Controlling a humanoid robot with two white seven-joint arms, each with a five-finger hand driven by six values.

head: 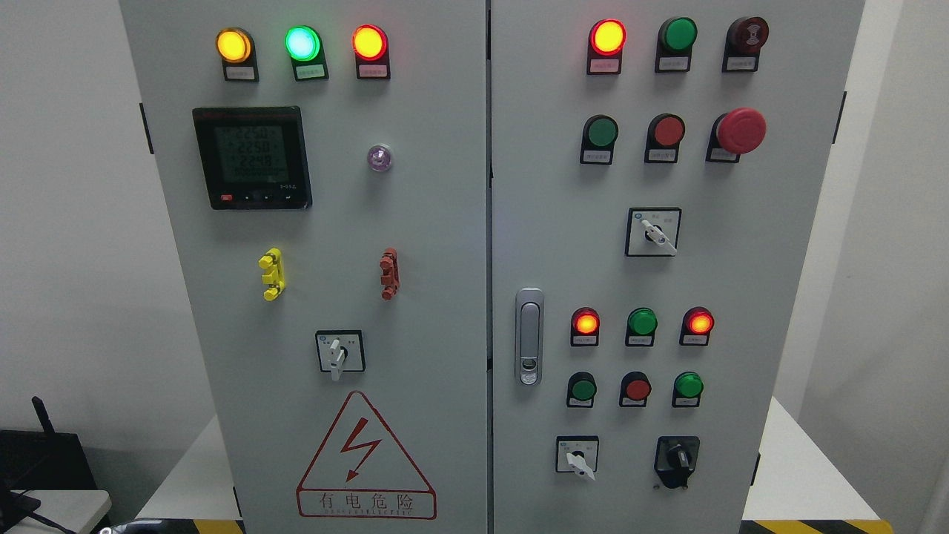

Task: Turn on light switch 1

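Observation:
A grey electrical cabinet (445,222) with two doors fills the head view. The left door carries lit yellow (233,45), green (302,43) and red (368,42) lamps, a digital meter (251,156) and a rotary switch (339,352) with its white handle pointing down. The right door carries a lit red lamp (607,36), push buttons, a red emergency stop (739,130), and rotary switches in the middle (653,232), at the lower left (577,455) and a black one at the lower right (676,460). Neither hand shows in the view.
A door handle (528,336) sits at the left edge of the right door. A red warning triangle (365,460) marks the left door's bottom. The cabinet stands on a white surface (801,475) with striped edge tape. Dark equipment (44,460) lies at the lower left.

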